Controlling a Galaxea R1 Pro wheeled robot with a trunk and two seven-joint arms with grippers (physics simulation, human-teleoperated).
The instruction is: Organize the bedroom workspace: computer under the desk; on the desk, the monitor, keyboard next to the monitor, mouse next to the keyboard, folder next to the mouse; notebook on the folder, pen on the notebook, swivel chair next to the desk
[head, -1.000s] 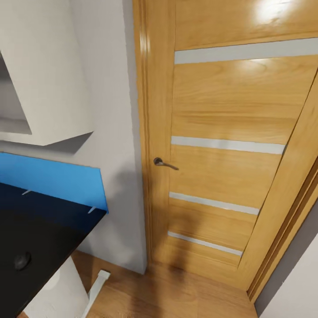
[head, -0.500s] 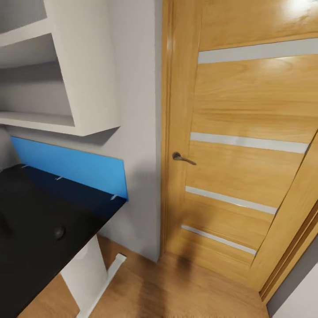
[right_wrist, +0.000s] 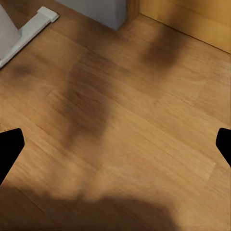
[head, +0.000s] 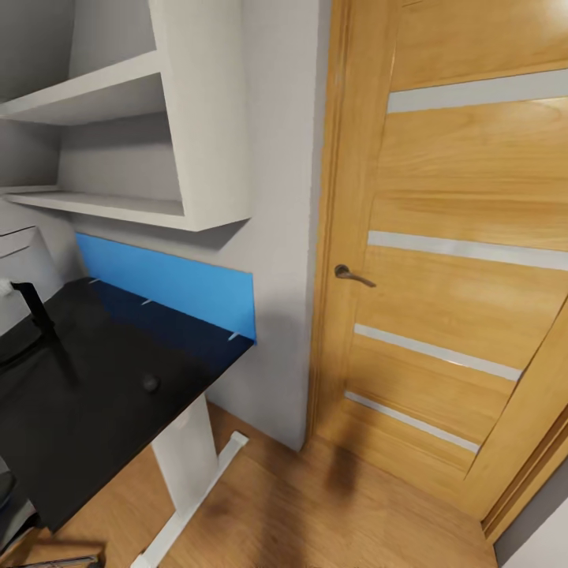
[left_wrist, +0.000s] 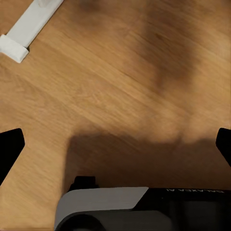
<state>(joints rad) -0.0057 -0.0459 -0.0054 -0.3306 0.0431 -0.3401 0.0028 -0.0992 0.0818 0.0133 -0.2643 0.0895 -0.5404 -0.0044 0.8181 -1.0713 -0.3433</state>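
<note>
The desk (head: 95,410) has a glossy black top, a bright blue back panel (head: 170,284) and a white leg (head: 185,454). At its left end a thin black stand (head: 35,308) carries a flat panel (head: 20,264), which looks like the monitor cut off by the frame. A small black rounded thing (head: 150,384) lies on the top; whether it is the mouse I cannot tell. My left gripper (left_wrist: 115,147) and right gripper (right_wrist: 115,147) both hang open over bare oak floor, holding nothing.
White wall shelves (head: 126,150) hang above the desk. An oak door (head: 457,260) with a metal handle (head: 353,276) stands to the right. The desk's white foot (left_wrist: 24,33) (right_wrist: 29,29) lies on the plank floor. A dark shape (head: 8,493) sits at the lower left.
The head view has turned left, so the door slid right in the picture and more of the desk, the shelves and the black stand came into view. Nothing itself moved.
</note>
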